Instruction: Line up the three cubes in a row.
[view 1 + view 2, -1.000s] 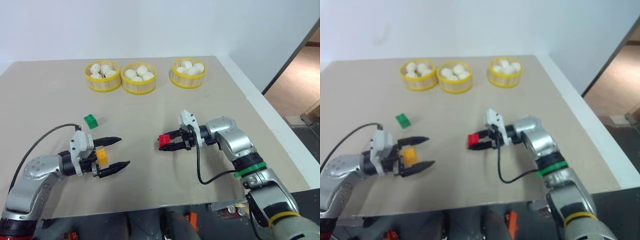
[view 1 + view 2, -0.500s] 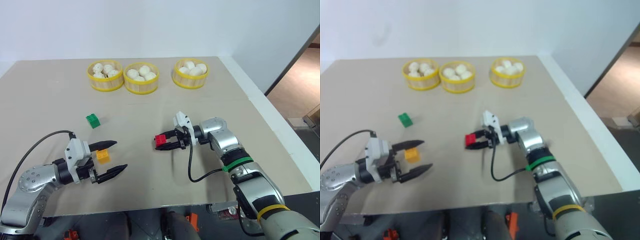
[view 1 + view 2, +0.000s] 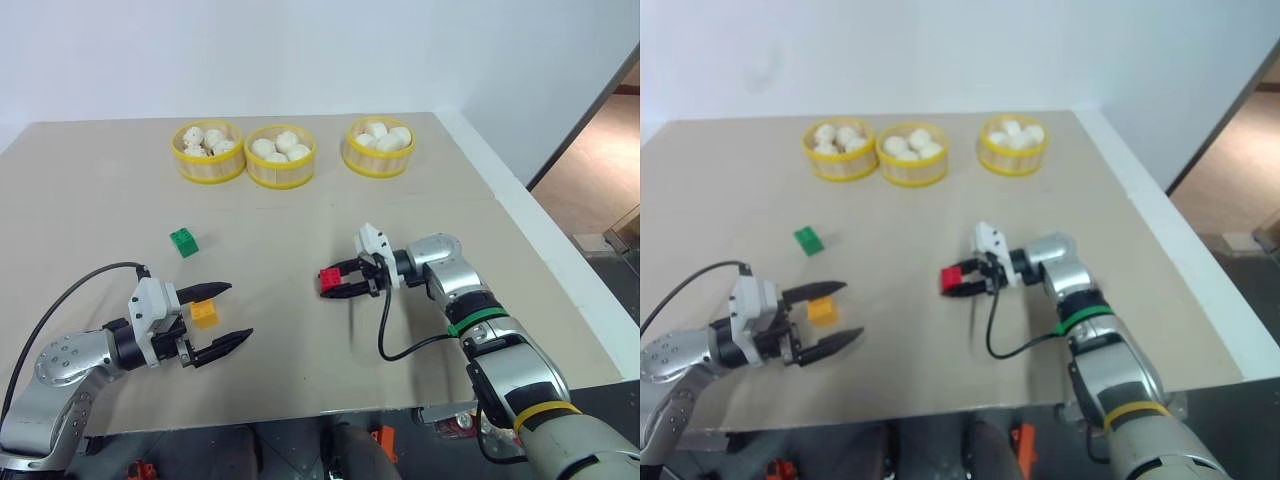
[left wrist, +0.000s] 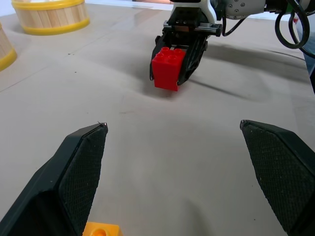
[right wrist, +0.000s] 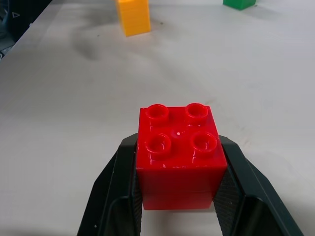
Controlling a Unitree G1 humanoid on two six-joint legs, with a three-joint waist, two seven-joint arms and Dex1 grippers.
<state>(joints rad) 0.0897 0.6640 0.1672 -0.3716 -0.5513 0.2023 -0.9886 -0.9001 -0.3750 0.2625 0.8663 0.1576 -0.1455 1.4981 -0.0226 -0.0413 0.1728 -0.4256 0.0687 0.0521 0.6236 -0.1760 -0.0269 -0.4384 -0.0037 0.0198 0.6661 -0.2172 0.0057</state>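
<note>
My right gripper [image 3: 336,283] is shut on the red cube [image 3: 329,279] near the table's middle, its fingers pointing left. The red cube [image 5: 179,155] sits studs up between the black fingers, close over the table; I cannot tell whether it touches. The orange-yellow cube [image 3: 205,312] rests on the table at the front left, beside the far finger of my left gripper [image 3: 240,310], which is open and holds nothing. Farther back on the left lies the green cube [image 3: 184,241]. In the left wrist view the red cube [image 4: 169,66] is straight ahead of the open fingers.
Three yellow round baskets [image 3: 208,170] [image 3: 281,177] [image 3: 375,165] of white buns stand in a row at the back. The table's white right edge [image 3: 560,265] runs close behind my right arm. A black cable [image 3: 60,300] loops off my left arm.
My right arm has sunk a little with the red cube still gripped. The left gripper stays open beside the orange-yellow cube, almost still.
</note>
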